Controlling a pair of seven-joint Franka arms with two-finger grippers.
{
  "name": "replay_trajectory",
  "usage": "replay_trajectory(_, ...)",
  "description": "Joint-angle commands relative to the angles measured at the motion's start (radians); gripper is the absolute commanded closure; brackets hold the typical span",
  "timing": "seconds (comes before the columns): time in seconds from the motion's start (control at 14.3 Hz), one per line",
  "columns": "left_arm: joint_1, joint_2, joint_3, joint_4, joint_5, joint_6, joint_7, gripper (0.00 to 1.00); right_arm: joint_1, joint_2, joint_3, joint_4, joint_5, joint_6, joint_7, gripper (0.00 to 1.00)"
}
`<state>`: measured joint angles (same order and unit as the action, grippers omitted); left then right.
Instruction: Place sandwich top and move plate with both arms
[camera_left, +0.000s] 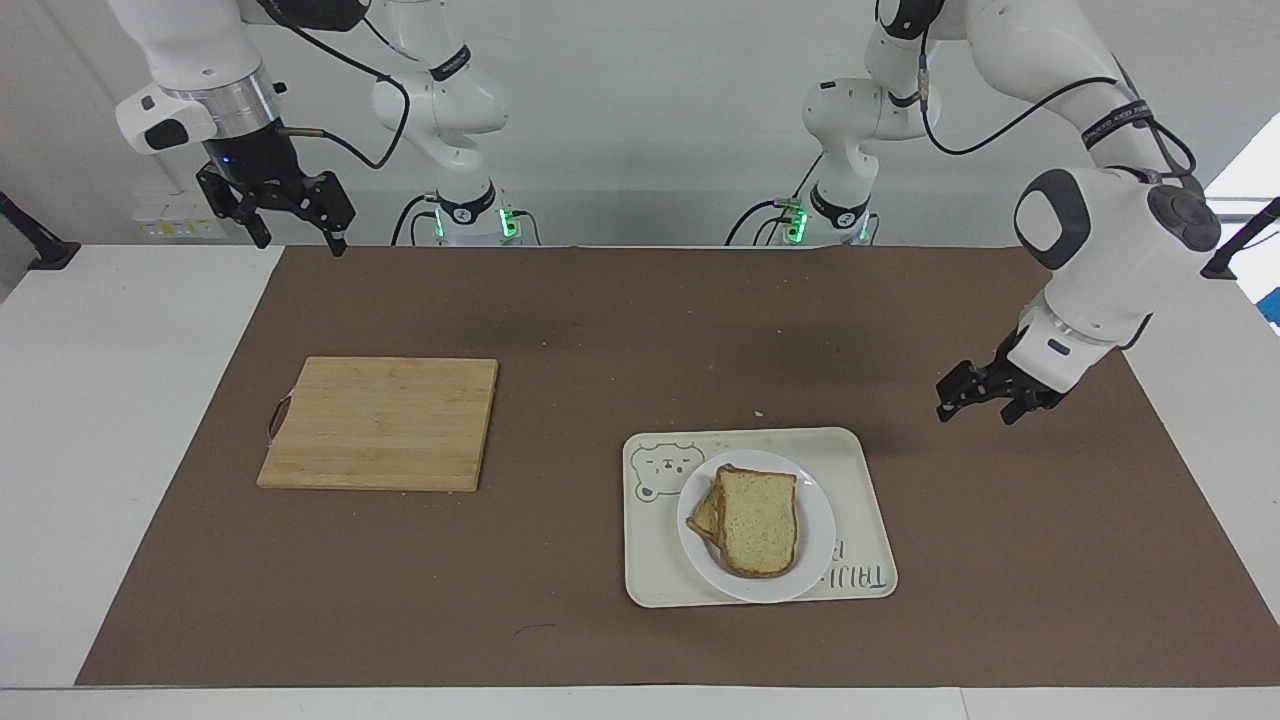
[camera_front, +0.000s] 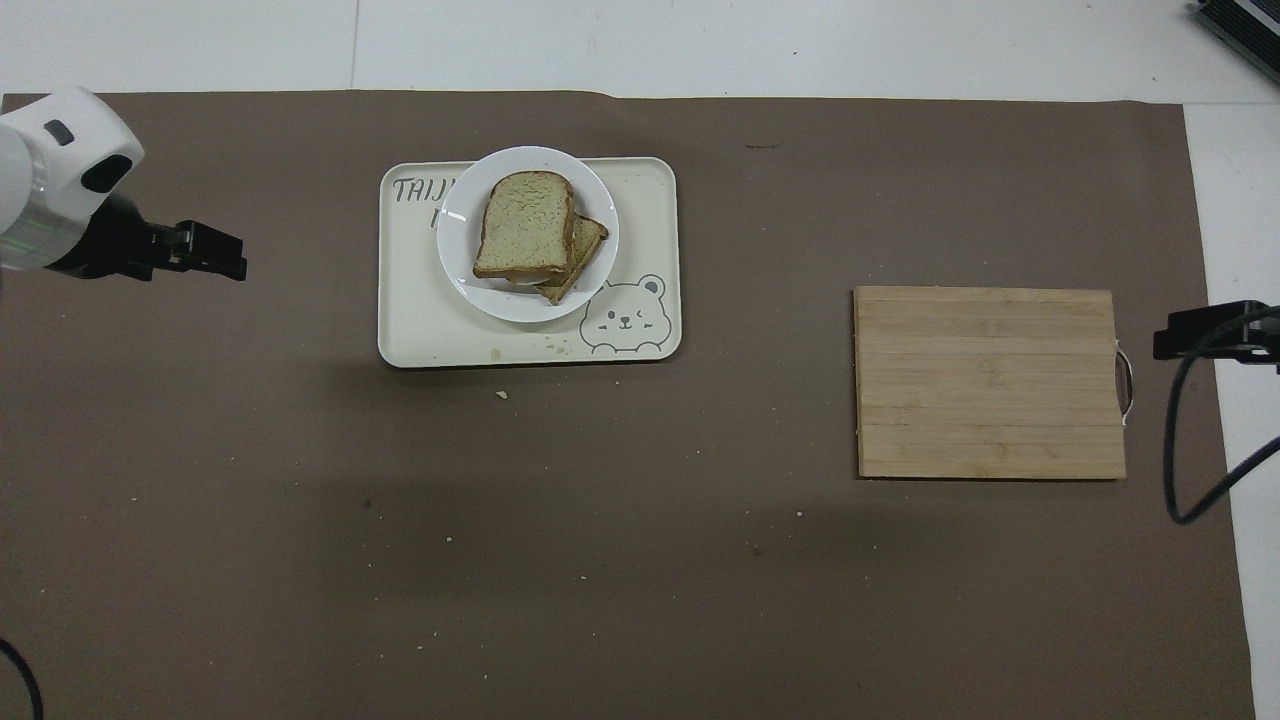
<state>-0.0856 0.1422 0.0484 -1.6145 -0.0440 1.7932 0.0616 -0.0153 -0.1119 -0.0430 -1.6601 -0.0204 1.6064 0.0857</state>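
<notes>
The sandwich top, a pale slice with a brown crust and bare speckled face, lies askew on a lower slice on the plate, which sits on the cream tray. The left tool hangs released over the brown mat, apart from the tray. The right tool waits released, raised at the right arm's end of the table.

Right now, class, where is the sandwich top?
The sandwich top lies on the lower slice on the plate, which sits on the bear tray toward the left arm's end of the table, away from the cutting board.
</notes>
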Motion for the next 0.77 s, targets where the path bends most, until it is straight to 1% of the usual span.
replay_trajectory(0.0,-0.010,-0.099,-0.007,-0.013,0.062,-0.090,-0.042,0.00,-0.012,-0.017,0.006,-0.010,-0.006,-0.013,-0.027,0.00)
replay_trajectory(0.14,-0.010,-0.139,-0.009,-0.018,0.064,-0.132,-0.034,0.00,-0.012,-0.017,0.006,-0.010,-0.004,-0.014,-0.027,0.00)
replay_trajectory(0.7,-0.010,-0.142,-0.012,-0.021,0.053,-0.158,-0.036,0.00,-0.012,-0.017,0.006,-0.010,-0.010,-0.013,-0.029,0.00)
